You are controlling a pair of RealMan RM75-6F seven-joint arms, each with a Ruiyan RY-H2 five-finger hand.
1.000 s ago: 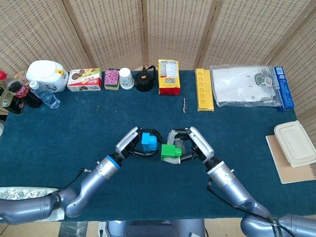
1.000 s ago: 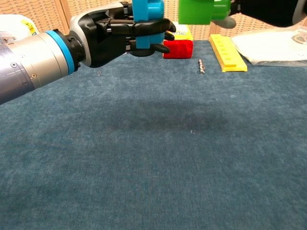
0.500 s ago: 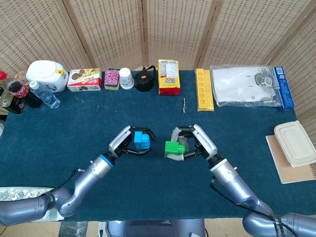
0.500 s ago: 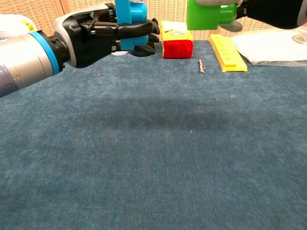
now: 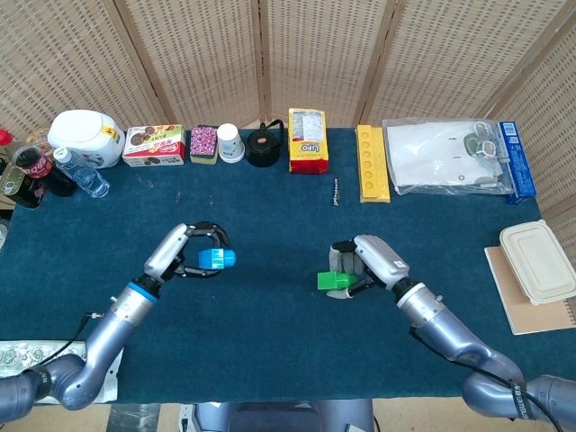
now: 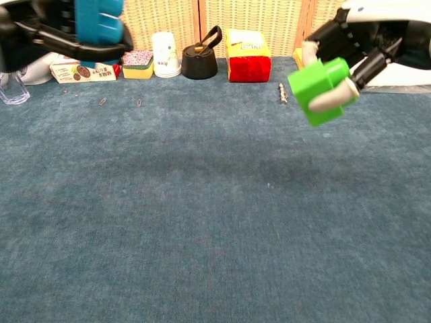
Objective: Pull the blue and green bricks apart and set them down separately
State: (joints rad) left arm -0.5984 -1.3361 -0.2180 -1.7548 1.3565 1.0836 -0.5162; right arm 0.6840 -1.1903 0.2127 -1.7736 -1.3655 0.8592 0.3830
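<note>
The two bricks are apart. My left hand holds the blue brick above the blue cloth at the left; in the chest view the blue brick sits at the top left in that hand. My right hand grips the green brick right of centre, tilted and above the cloth. The chest view shows the green brick pinched by the right hand, with a pale fingertip across its face.
Along the far edge stand a snack box, a paper cup, a black kettle, a yellow-red packet, a yellow tray and a plastic bag. Bottles stand far left. A small bolt lies near the far edge.
Both hands have swung outward and lower, widening the gap between the bricks. The left hand carried the blue brick leftward; the right hand carried the green brick rightward and tilted it.
</note>
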